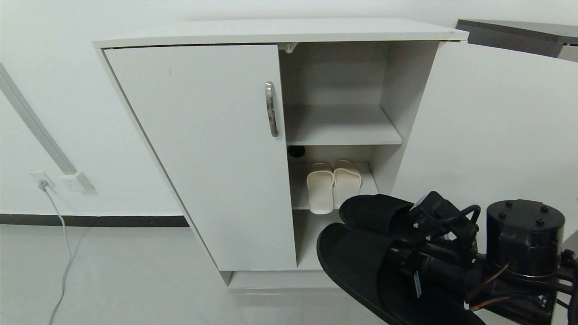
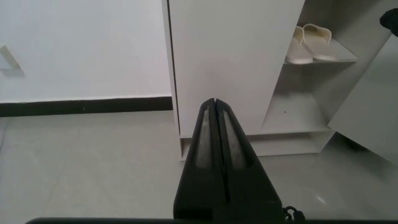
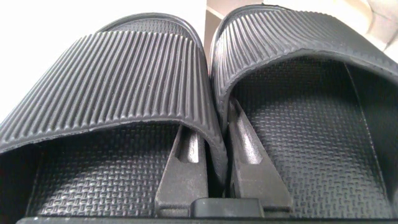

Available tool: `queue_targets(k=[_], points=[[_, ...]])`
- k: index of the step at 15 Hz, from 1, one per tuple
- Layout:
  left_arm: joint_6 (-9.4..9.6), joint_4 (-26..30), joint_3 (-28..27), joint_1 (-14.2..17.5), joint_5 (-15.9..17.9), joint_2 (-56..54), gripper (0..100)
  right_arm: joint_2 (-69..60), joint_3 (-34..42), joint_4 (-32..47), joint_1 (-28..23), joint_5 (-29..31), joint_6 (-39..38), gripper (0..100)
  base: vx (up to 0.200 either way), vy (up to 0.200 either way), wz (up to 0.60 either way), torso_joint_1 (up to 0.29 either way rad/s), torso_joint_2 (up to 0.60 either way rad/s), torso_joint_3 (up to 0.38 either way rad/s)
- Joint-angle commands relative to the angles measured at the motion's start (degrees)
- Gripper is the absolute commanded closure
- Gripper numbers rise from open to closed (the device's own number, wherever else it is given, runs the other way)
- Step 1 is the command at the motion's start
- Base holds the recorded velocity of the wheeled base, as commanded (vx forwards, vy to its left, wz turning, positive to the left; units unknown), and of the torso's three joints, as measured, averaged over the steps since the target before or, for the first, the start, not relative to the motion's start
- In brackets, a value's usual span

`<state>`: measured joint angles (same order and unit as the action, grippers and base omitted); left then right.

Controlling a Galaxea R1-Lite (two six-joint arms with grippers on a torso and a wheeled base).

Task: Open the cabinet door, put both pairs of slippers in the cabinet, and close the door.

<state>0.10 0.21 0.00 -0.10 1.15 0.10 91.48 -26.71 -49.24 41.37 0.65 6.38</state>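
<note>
The white cabinet (image 1: pixel 194 149) has its right door (image 1: pixel 492 131) swung open and its left door shut. A pair of white slippers (image 1: pixel 333 185) lies on the middle shelf, also visible in the left wrist view (image 2: pixel 311 42). My right gripper (image 3: pixel 214 158) is shut on the pair of black slippers (image 1: pixel 365 253), pinching their two inner edges together (image 3: pixel 211 93). It holds them in the air in front of the open compartment, below the white pair. My left gripper (image 2: pixel 215 109) is shut with nothing in it, low over the floor facing the cabinet's left door.
The top shelf (image 1: pixel 343 126) and bottom compartment (image 1: pixel 311 243) of the open side hold nothing. A wall socket with a grey cable (image 1: pixel 63 253) is at the left. The open door stands close beside my right arm.
</note>
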Motion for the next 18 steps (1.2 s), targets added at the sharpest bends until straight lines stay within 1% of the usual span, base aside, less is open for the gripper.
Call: queue_targets(k=[1, 4, 6, 7, 8, 9, 10, 11, 13, 14, 15, 17, 18], points=[[-0.01, -0.03, 0.0, 0.01, 0.0, 0.08, 100, 0.19, -0.01, 0.02, 0.11, 0.06, 0.04, 100, 0.0, 0.0, 0.0, 0.0, 0.0, 0.0], [-0.01, 0.06, 0.0, 0.01, 0.0, 0.08, 100, 0.19, -0.01, -0.07, 0.2, -0.03, -0.05, 100, 0.0, 0.0, 0.0, 0.0, 0.0, 0.0], [0.08, 0.06, 0.0, 0.01, 0.0, 0.08, 100, 2.74, -1.15, -1.39, 2.39, 1.2, -0.57, 100, 0.0, 0.0, 0.0, 0.0, 0.0, 0.0], [-0.01, -0.03, 0.0, 0.01, 0.0, 0.08, 100, 4.94, -2.91, -2.62, 3.19, 4.1, -1.28, 100, 0.0, 0.0, 0.0, 0.0, 0.0, 0.0], [-0.01, -0.03, 0.0, 0.01, 0.0, 0.08, 100, 8.19, -6.6, -2.79, 5.38, 10.6, -4.71, 100, 0.0, 0.0, 0.0, 0.0, 0.0, 0.0], [0.08, 0.06, 0.0, 0.01, 0.0, 0.08, 100, 12.5, -12.31, -2.0, 7.76, 19.66, -10.59, 100, 0.0, 0.0, 0.0, 0.0, 0.0, 0.0], [0.08, 0.06, 0.0, 0.01, 0.0, 0.08, 100, 15.4, -16.09, -0.42, 8.55, 24.58, -13.14, 100, 0.0, 0.0, 0.0, 0.0, 0.0, 0.0], [0.08, 0.06, 0.0, 0.01, 0.0, 0.08, 100, 18.74, -21.89, 4.06, 8.9, 30.64, -15.16, 100, 0.0, 0.0, 0.0, 0.0, 0.0, 0.0], [0.08, 0.06, 0.0, 0.01, 0.0, 0.08, 100, 20.32, -31.12, 15.66, 9.78, 37.15, -21.4, 100, 0.0, 0.0, 0.0, 0.0, 0.0, 0.0], [0.08, 0.06, 0.0, 0.01, 0.0, 0.08, 100, 20.41, -36.31, 22.43, 10.04, 41.54, -24.13, 100, 0.0, 0.0, 0.0, 0.0, 0.0, 0.0], [0.08, -0.03, 0.0, 0.01, 0.0, 0.08, 100, 20.23, -39.91, 25.95, 10.04, 43.91, -25.01, 100, 0.0, 0.0, 0.0, 0.0, 0.0, 0.0], [0.08, 0.06, 0.0, 0.01, 0.0, 0.08, 100, 19.7, -42.99, 26.47, 10.04, 45.06, -23.34, 100, 0.0, 0.0, 0.0, 0.0, 0.0, 0.0], [0.08, -0.03, 0.0, 0.01, 0.0, 0.08, 100, 19.0, -44.83, 26.3, 9.78, 45.85, -20.79, 100, 0.0, 0.0, 0.0, 0.0, 0.0, 0.0]])
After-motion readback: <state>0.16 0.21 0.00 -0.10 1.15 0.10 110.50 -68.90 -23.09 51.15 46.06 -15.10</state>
